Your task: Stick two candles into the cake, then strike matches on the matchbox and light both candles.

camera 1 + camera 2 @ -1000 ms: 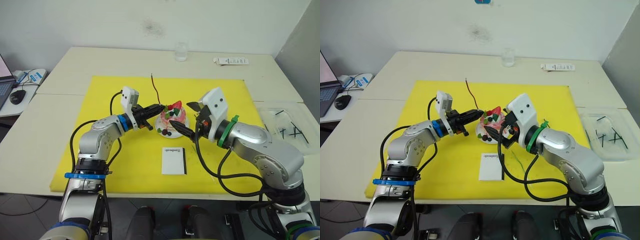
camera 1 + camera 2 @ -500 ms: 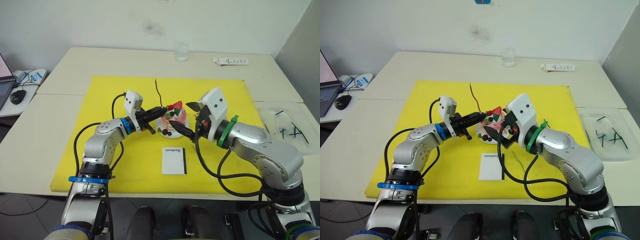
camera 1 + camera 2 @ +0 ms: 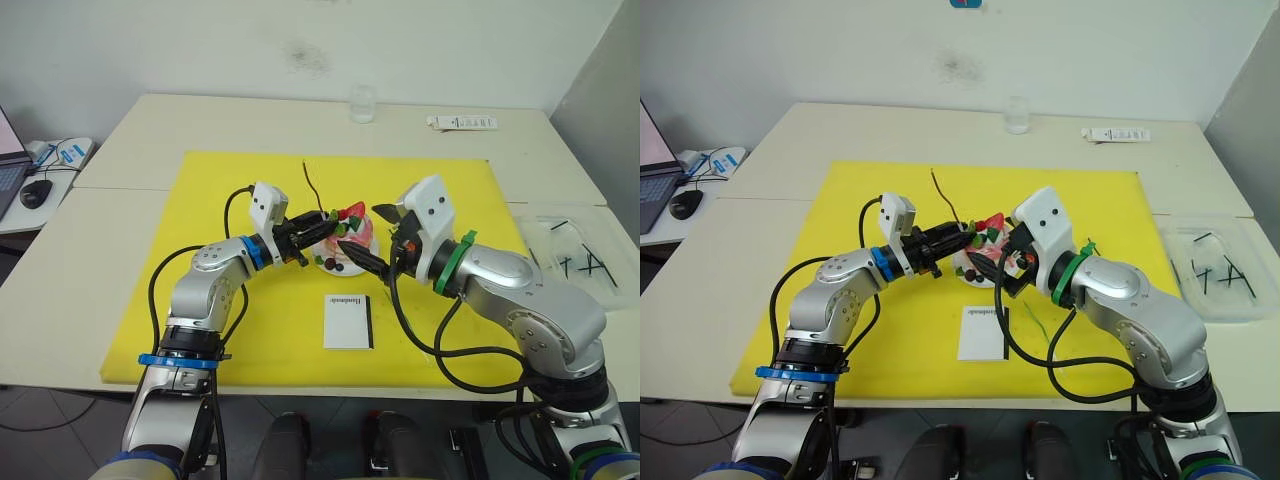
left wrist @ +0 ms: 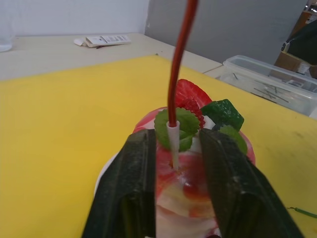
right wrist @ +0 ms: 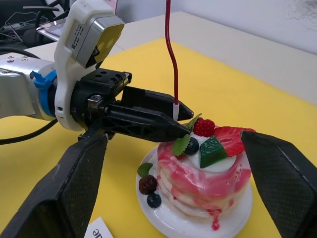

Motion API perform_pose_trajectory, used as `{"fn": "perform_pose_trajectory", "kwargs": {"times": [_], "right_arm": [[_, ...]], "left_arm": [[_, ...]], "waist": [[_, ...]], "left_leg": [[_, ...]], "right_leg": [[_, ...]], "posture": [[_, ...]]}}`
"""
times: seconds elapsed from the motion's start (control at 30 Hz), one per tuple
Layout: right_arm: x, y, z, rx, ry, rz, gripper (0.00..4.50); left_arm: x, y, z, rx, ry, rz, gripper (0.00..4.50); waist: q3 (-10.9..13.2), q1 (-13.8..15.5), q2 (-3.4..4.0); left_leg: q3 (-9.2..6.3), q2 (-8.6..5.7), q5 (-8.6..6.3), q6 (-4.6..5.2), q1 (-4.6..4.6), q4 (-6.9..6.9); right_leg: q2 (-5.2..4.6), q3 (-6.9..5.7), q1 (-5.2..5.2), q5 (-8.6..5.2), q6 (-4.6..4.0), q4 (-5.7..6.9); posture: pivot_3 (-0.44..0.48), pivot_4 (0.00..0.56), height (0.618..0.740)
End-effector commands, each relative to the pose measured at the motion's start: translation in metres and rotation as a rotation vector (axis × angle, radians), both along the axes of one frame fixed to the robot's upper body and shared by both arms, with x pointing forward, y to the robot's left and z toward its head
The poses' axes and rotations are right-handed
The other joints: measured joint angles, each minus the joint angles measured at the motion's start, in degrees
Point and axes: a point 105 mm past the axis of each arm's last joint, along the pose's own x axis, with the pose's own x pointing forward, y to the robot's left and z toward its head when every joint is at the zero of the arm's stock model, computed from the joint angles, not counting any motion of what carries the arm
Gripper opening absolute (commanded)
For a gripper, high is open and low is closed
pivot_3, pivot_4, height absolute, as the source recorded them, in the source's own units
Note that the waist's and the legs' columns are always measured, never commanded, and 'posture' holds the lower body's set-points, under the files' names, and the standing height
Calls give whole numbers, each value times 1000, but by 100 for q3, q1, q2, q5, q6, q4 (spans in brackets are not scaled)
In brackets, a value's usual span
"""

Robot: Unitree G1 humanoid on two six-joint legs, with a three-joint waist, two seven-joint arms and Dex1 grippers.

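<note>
The small pink cake (image 3: 347, 236) sits on its white plate (image 5: 163, 218) on the yellow mat (image 3: 250, 330). My left gripper (image 3: 330, 221) is opening around the white end of the red-brown candle (image 5: 171, 54), which stands nearly upright with its tip over the cake's left top edge. The open right gripper (image 3: 372, 238) has one finger on each side of the cake. On the mat under my right arm lies the green candle (image 3: 1036, 322). In front of the cake is the white matchbox (image 3: 348, 321). The dark matches (image 3: 580, 262) lie in a clear tray.
The clear tray (image 3: 560, 225) stands off the mat at the right. At the back of the table are a glass (image 3: 361, 103) and a flat white packet (image 3: 462, 122). A mouse (image 3: 35, 192) sits on a side desk at far left.
My left gripper has begun to open around the red-brown candle over the cake's left top edge. The right gripper has stayed in place around the cake.
</note>
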Motion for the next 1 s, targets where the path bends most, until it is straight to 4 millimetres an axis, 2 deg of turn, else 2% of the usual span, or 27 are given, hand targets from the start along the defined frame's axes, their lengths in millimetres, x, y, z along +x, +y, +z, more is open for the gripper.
{"fn": "perform_pose_trajectory", "kwargs": {"times": [0.03,0.07,0.47,0.63,0.77,0.97,1.0], "right_arm": [[-1,0,10,10,-45,2,4500],[-1,0,10,10,-46,2,4500],[0,0,9,11,-45,6,4500],[1,-5,8,10,-38,-1,4500],[2,-17,6,1,-24,-13,4500],[7,-54,2,-24,5,-82,4500],[8,-60,1,-28,11,-94,4500]], "left_arm": [[-2,1,12,0,-51,-9,3070],[-2,2,13,0,-53,-8,3374],[-8,17,36,5,-105,22,3374],[-20,27,39,47,-106,13,3374],[-33,35,37,105,-101,0,3374],[-58,42,36,154,-99,-26,3374],[-64,40,35,156,-97,-43,3548]], "waist": [[0,0,0],[0,0,0],[0,-1,0],[0,-4,0],[0,-6,0],[0,0,0],[0,-1,0]], "left_leg": [[0,0,0,0,0,0],[0,0,0,0,0,0],[0,0,0,0,0,0],[0,2,0,0,2,-1],[1,4,0,0,3,-3],[1,0,0,0,4,-1],[1,1,0,0,4,-1]], "right_leg": [[0,0,0,0,0,0],[0,0,0,0,0,0],[0,0,0,0,0,1],[0,1,0,0,0,1],[0,2,-1,0,0,0],[-5,2,3,0,-1,-2],[-5,2,3,0,0,-1]], "posture": [[0,150,740],[0,150,740],[0,150,740],[0,150,740],[0,150,740],[0,150,740],[0,150,740]]}}
